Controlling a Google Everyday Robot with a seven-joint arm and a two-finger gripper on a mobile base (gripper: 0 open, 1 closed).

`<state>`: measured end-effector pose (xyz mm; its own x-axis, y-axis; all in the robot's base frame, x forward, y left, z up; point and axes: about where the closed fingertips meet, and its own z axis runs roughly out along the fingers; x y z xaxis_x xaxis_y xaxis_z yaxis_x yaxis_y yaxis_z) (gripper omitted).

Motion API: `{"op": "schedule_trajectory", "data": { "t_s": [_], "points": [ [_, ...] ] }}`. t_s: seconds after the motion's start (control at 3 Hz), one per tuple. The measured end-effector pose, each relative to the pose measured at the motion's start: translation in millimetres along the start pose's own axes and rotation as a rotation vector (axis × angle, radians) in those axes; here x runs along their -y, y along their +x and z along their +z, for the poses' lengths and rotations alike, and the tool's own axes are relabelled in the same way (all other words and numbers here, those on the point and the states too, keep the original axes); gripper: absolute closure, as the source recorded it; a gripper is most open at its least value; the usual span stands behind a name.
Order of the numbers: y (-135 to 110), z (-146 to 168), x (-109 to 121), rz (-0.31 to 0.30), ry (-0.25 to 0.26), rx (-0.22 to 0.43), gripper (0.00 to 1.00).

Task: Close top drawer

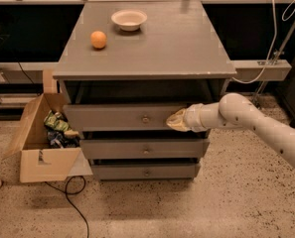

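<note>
The top drawer (117, 117) is a wide grey drawer with a small round silver knob (145, 118). It is still open, standing out clearly from under the cabinet top. My gripper (176, 121) is at the end of the white arm (246, 120) coming from the right. It presses against the right part of the drawer's front panel, right of the knob.
Two shorter grey drawers (144, 149) sit below. An orange (99, 39) and a white bowl (129, 19) rest on the cabinet top (177, 48). An open cardboard box (40, 143) with wrappers stands on the floor at the left, a black cable (72, 197) beside it.
</note>
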<state>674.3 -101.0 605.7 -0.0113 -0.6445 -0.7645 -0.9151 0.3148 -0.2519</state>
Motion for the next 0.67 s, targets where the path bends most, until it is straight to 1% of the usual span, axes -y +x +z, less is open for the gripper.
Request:
{"op": "schedule_trajectory", "data": {
  "t_s": [0.33,0.67],
  "points": [
    [-7,-25,-5,-0.008,-0.008,0.011,1.0],
    [-10,-68,-15,0.007,0.016,0.007,1.0]
  ]
}}
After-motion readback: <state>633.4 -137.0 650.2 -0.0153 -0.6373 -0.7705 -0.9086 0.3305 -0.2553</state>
